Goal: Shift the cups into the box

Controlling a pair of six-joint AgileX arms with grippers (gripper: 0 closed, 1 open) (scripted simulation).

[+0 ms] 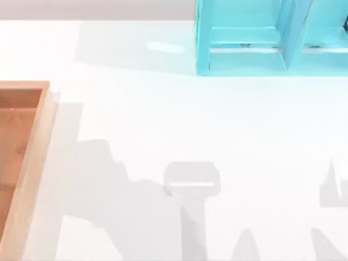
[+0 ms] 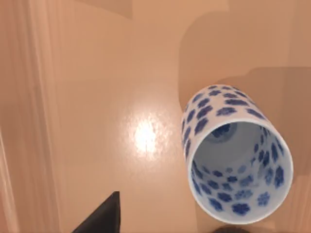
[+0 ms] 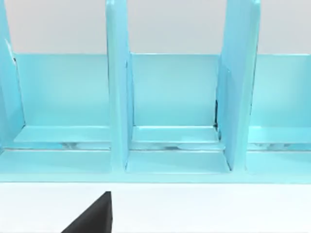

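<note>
One cup, the white one with blue flowers (image 2: 238, 155), stands upright on the orange-brown wooden floor of the box (image 1: 38, 141), as the left wrist view shows from above; a raised wall of the box runs well apart from it on one side. That half of the job looks done. A dark curved edge peeps in just beside the cup's rim, too little of it to name, so whether the reddish-brown cup is in the box cannot be told.

A dark fingertip of the left hand (image 2: 99, 216) juts in over the box floor, clear of the cup; whether that hand is wide or narrow cannot be told. The right hand (image 3: 90, 216) faces the turquoise shelf unit (image 1: 272, 38) at the far right, and its spread cannot be told either.

The box sits at the worktop's (image 1: 179, 119) left edge. The white surface between box and shelf offers broad room, with arm shadows along the near side.
</note>
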